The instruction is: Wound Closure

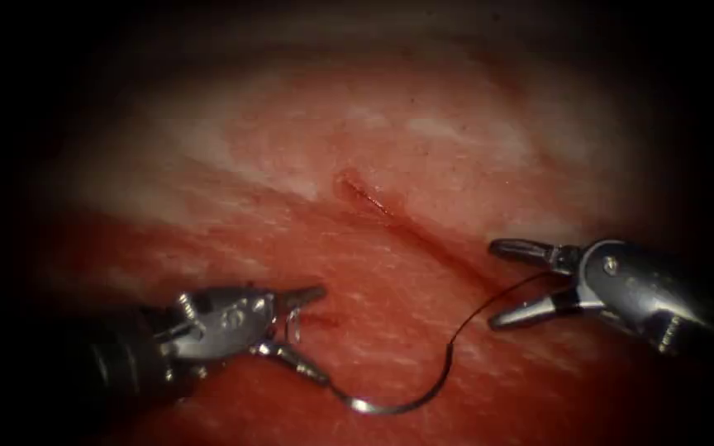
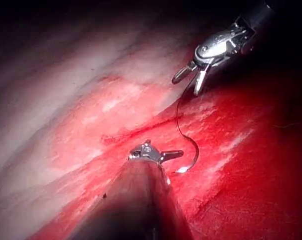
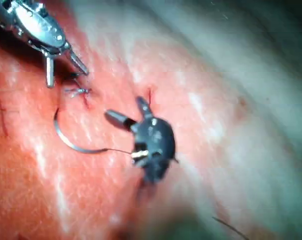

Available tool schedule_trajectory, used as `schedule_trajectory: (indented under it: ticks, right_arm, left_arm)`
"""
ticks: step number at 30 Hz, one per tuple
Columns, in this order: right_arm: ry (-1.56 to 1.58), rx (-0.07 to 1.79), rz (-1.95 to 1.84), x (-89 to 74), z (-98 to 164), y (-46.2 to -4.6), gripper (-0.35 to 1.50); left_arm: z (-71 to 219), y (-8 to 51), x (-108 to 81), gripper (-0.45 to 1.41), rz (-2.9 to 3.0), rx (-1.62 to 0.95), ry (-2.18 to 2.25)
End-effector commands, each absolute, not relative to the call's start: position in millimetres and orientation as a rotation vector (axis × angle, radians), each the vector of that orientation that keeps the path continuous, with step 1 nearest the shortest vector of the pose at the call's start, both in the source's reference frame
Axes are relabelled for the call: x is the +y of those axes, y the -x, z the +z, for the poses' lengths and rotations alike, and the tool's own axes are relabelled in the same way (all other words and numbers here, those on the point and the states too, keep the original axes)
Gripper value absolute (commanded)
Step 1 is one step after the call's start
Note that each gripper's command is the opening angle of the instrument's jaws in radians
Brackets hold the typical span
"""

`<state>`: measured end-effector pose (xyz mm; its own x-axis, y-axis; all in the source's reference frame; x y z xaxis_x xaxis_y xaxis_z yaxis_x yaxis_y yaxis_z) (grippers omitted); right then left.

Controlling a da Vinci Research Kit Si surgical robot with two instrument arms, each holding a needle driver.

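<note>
Steel needle (image 1: 390, 406): lay loose on tissue (image 1: 423, 140), in front of cut (image 1: 369, 201), not in tissue. Thread (image 1: 497, 299) trailed toward right tool. Left tool (image 1: 322, 334), right tool (image 1: 493, 284): jaws apart, clamped on nothing. No stitch seen across cut; closure judged barely begun.

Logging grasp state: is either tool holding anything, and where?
Nothing held. Left tool and right tool both open; needle lies on the tissue, thread runs toward right tool.
</note>
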<state>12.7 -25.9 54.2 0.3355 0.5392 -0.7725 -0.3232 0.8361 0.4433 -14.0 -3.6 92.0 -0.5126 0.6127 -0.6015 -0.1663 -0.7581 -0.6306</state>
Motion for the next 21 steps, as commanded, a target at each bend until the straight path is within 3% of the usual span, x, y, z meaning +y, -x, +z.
schedule_trajectory:
  ticks: [1,21]
  right_arm:
    - [-0.228,1.093,0.565,-25.8,54.8,-13.4,1.06]
    - [-0.229,1.091,0.564,-25.9,54.7,-13.5,1.08]
  left_arm:
    - [92.7,15.1,-3.9,0.73,2.286,-0.714,1.184]
    - [97.3,19.3,-9.7,0.73,2.477,-1.0,0.944]
